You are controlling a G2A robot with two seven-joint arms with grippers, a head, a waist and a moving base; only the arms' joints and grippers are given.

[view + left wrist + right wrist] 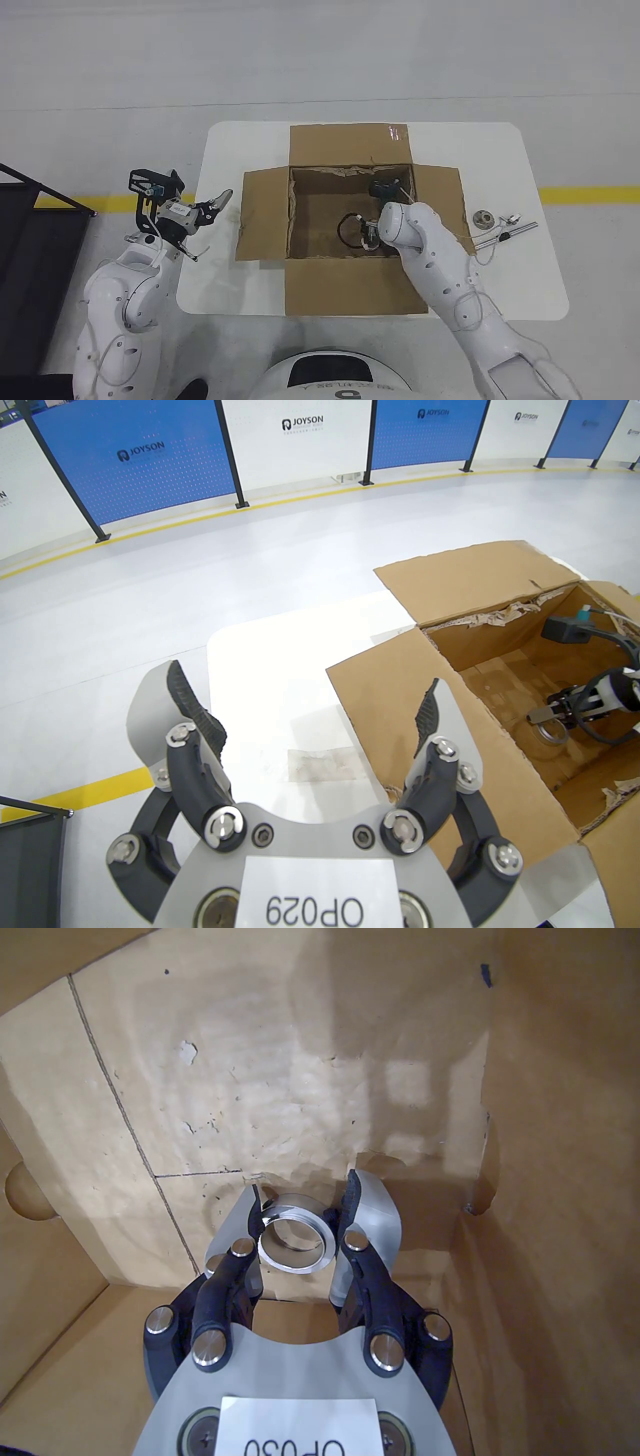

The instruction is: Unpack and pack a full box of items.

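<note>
Right wrist view, right gripper (303, 1183) part open around metal ring (295, 1240) in cardboard box (150, 1078), white label (297, 1425) on wrist, left gripper (304, 675) spread wide

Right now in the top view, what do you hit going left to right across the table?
Left tool → cardboard box → round metal part → small metal pieces.

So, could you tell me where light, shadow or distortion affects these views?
Right wrist view: a bright patch on the box, glints on the metal ring in the right pincer. Left wrist view: the lens bends the yellow floor line. Top view: the box's inside lies shaded.
</note>
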